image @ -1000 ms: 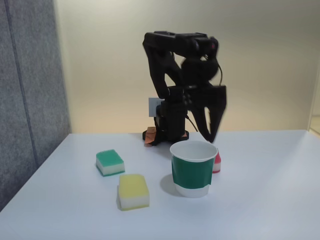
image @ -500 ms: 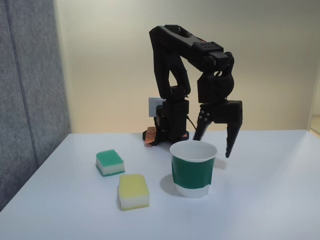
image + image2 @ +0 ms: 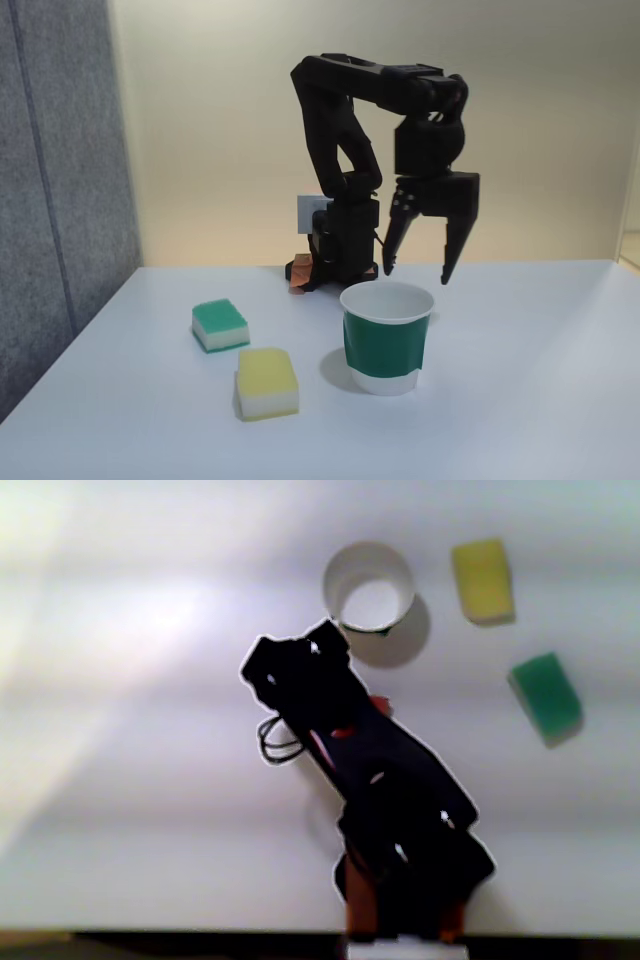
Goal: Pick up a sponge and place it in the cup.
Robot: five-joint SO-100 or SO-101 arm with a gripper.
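Observation:
The cup (image 3: 387, 338) is white with a wide green band and stands upright mid-table; in the other view (image 3: 368, 587) its inside looks white and bare. My gripper (image 3: 415, 277) hangs open just above and behind the cup's rim, fingers pointing down, with nothing between them. From the fixed view the sponge is hidden. In the other view a small red patch (image 3: 379, 702) peeks out at the edge of the black arm (image 3: 390, 780), below the cup; I cannot tell for sure that it is the sponge.
A green-and-white sponge (image 3: 220, 325) and a yellow-and-white sponge (image 3: 267, 383) lie left of the cup in the fixed view. The arm's base (image 3: 340, 265) stands behind the cup. A grey partition (image 3: 60, 180) borders the table on the left.
The open gripper dipped down beside the cup's right side, then rose and shifted left above the rim. The red sponge seen right of the cup a second ago no longer shows there.

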